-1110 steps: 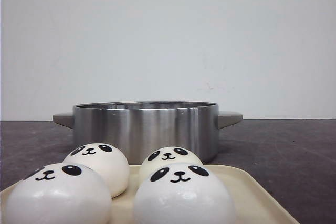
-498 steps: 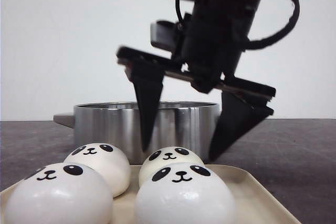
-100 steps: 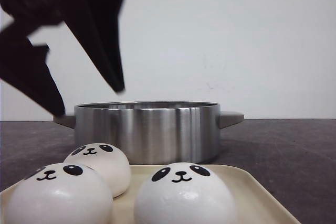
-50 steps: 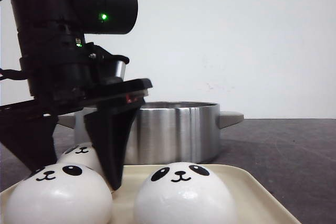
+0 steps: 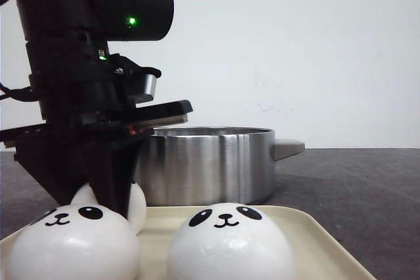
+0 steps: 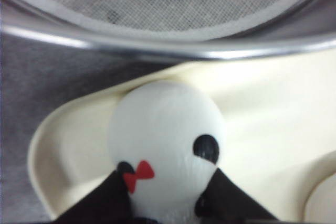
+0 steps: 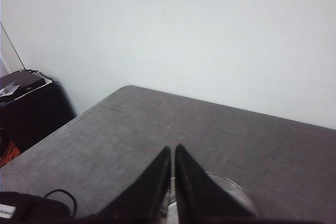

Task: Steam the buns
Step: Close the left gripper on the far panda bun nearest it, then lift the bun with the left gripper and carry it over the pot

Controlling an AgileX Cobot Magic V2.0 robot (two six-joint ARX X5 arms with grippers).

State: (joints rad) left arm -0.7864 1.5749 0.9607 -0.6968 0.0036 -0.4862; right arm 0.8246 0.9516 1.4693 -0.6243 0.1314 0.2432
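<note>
Buns sit on a cream tray (image 5: 308, 231) on the dark counter (image 5: 367, 188), just in front of a steel pot (image 5: 210, 165). Two front buns (image 5: 69, 244) (image 5: 226, 244) lie untouched. Left hand (image 5: 98, 195) is down over the rear bun (image 6: 165, 129), black fingers (image 6: 102, 203) pressed to both its sides, gripping it on the tray. Right hand (image 7: 172, 182) is up, away from the tray, fingers closed together, holding nothing.
</note>
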